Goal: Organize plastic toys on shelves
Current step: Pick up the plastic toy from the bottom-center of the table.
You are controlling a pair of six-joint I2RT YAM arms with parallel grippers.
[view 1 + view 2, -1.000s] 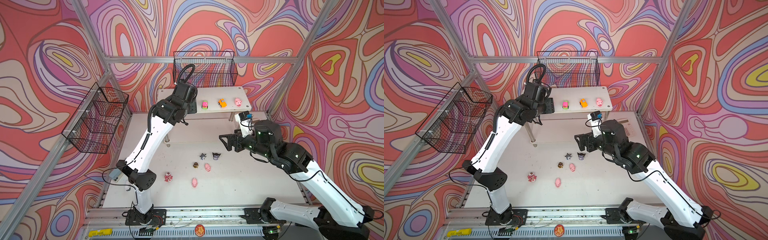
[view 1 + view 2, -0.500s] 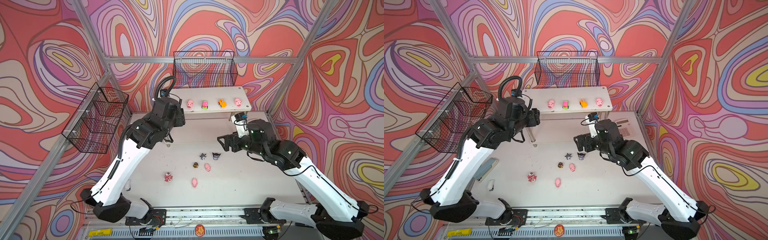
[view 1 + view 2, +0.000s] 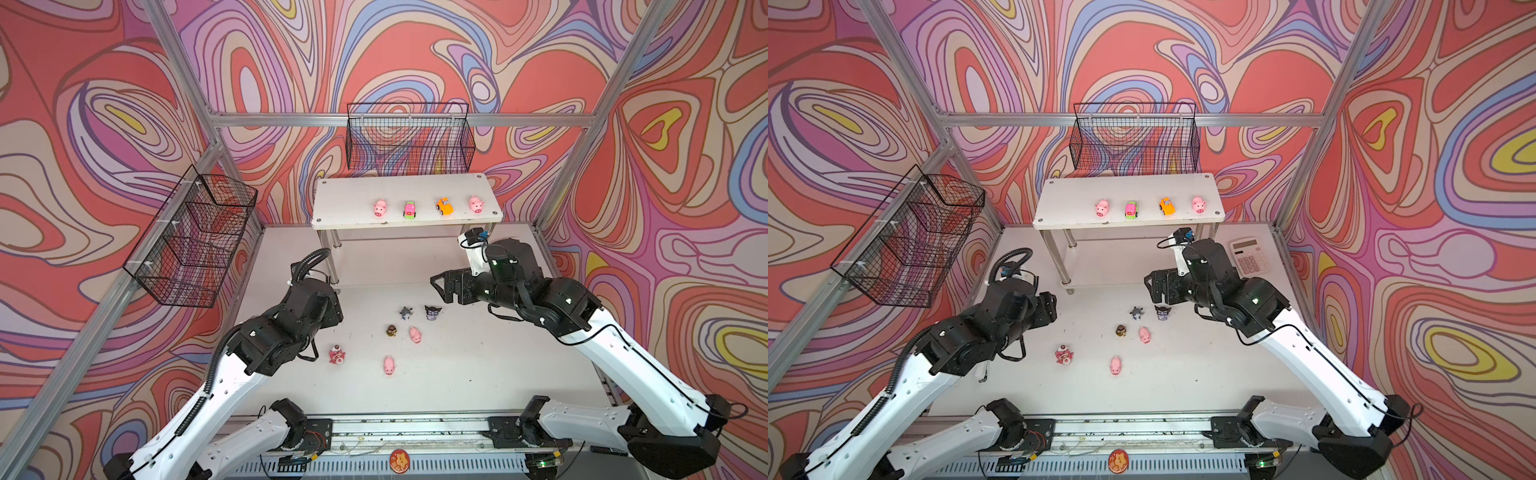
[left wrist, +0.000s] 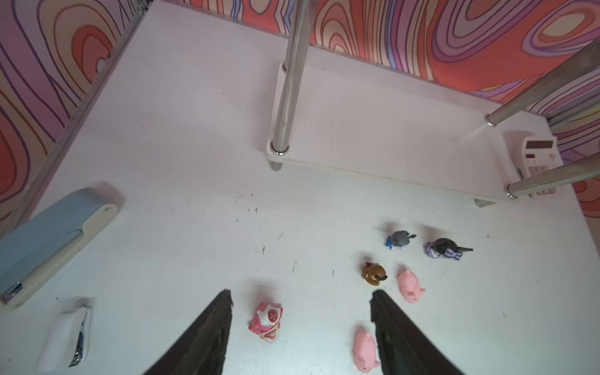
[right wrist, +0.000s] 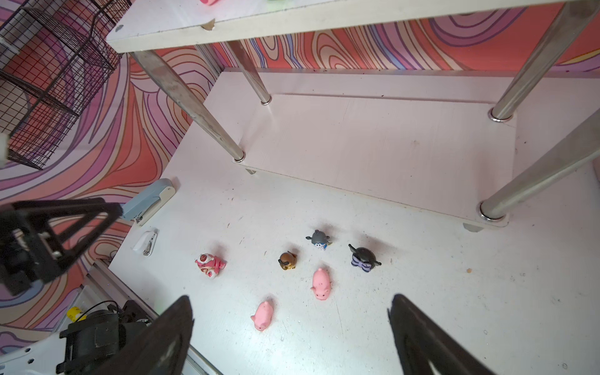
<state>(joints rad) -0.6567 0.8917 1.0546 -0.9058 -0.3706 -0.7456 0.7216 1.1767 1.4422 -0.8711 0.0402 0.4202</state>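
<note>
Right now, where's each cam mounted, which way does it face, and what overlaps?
Top views: high behind left arm and right arm, both showing, looking down at the shelves.
Left wrist: on the left arm, looking down at the pink bear; open left gripper shows.
Right wrist: on the right arm, facing under the shelves; open right gripper shows.
Shared: all views show the pink bear.

Lower shelf board (image 5: 373,143): open surface, entry between chrome legs (image 5: 193,107). Worktop (image 3: 478,374) front edge: open. Obstacle: toy cluster (image 3: 414,334), mid-worktop.
</note>
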